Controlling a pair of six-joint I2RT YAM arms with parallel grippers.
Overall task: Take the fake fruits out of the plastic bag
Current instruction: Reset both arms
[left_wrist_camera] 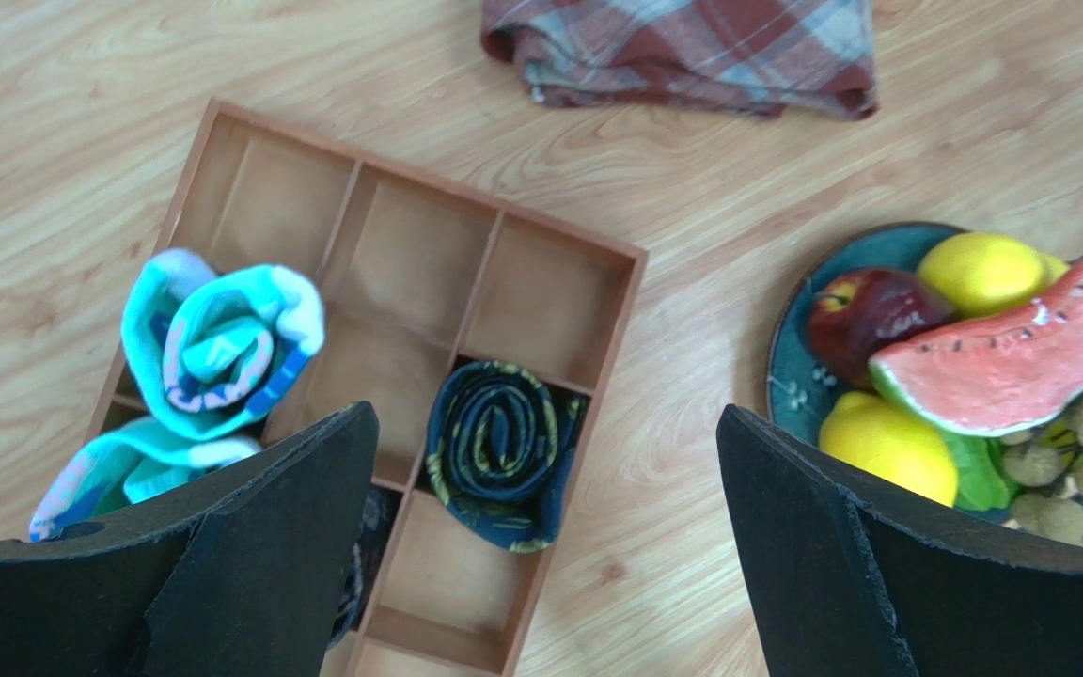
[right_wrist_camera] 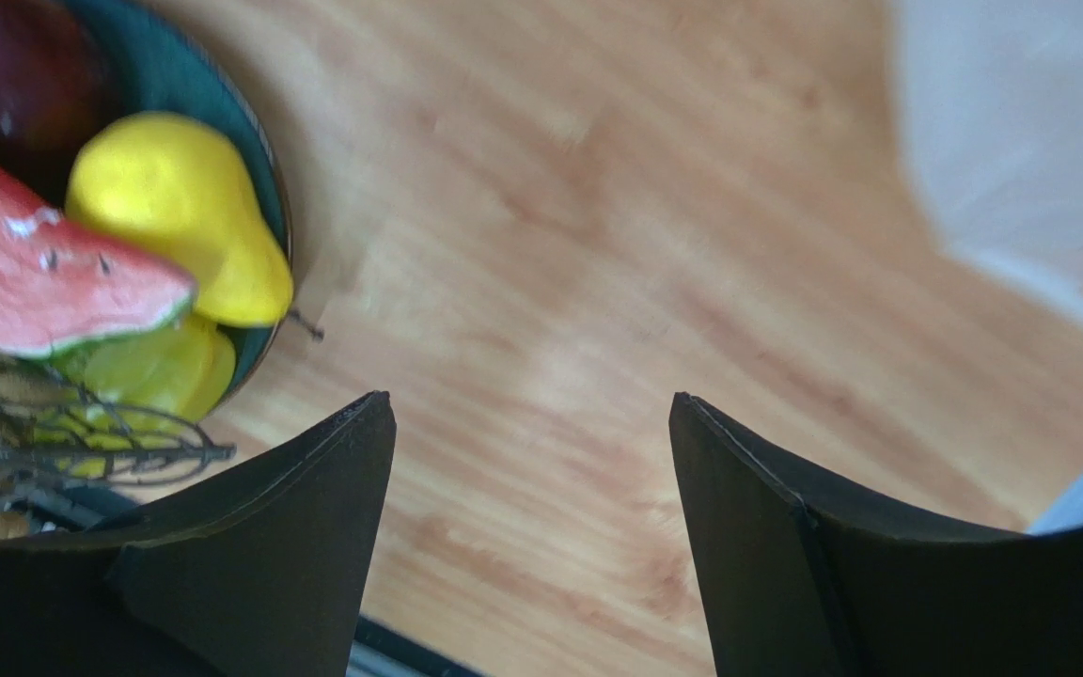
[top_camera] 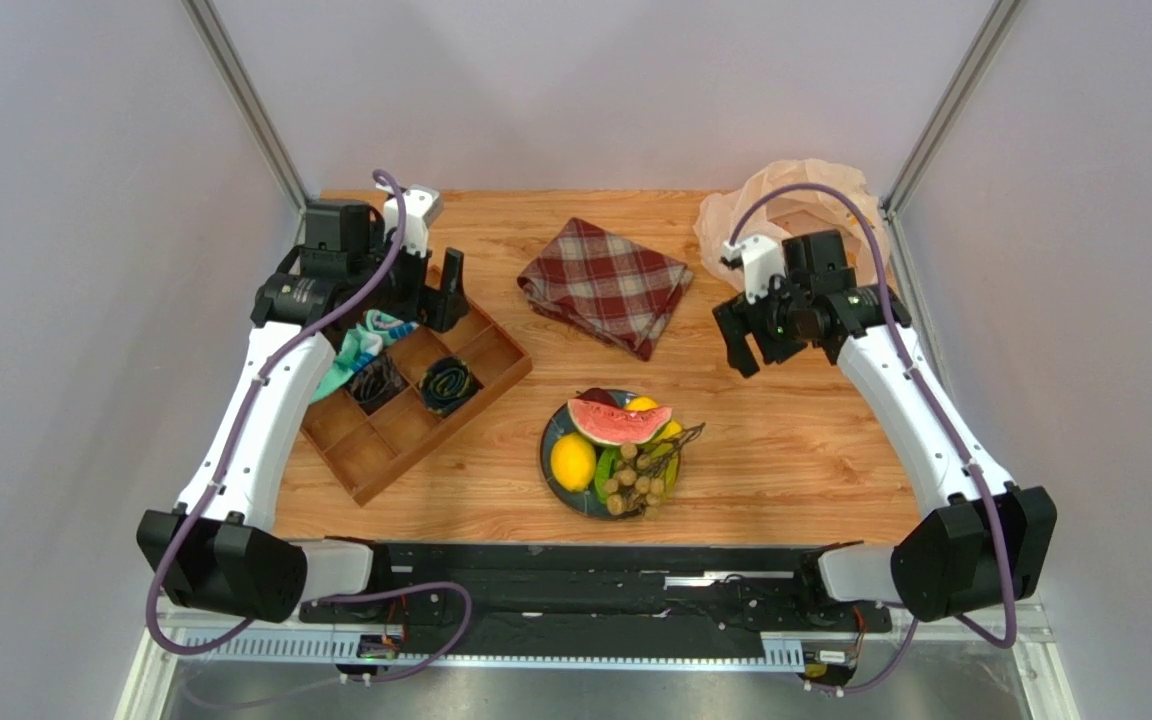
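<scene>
The fake fruits lie on a dark teal plate [top_camera: 554, 453]: a watermelon slice [top_camera: 615, 420], a lemon [top_camera: 573, 462], a longan bunch [top_camera: 632, 483], and green and yellow pieces. In the left wrist view the watermelon slice [left_wrist_camera: 1002, 364], a dark red fruit [left_wrist_camera: 872, 313] and lemons [left_wrist_camera: 982, 268] show at the right. The beige plastic bag [top_camera: 778, 198] lies crumpled at the back right corner, partly behind my right arm. My right gripper [top_camera: 749, 339] is open and empty, raised between bag and plate [right_wrist_camera: 530, 409]. My left gripper [top_camera: 447, 294] is open and empty above the wooden tray [left_wrist_camera: 545, 418].
A wooden compartment tray [top_camera: 405, 402] at the left holds rolled teal [left_wrist_camera: 223, 339] and dark [left_wrist_camera: 502, 449] cloth items. A folded red plaid cloth [top_camera: 605, 282] lies at the back centre. Grey walls and metal posts close in the table's sides.
</scene>
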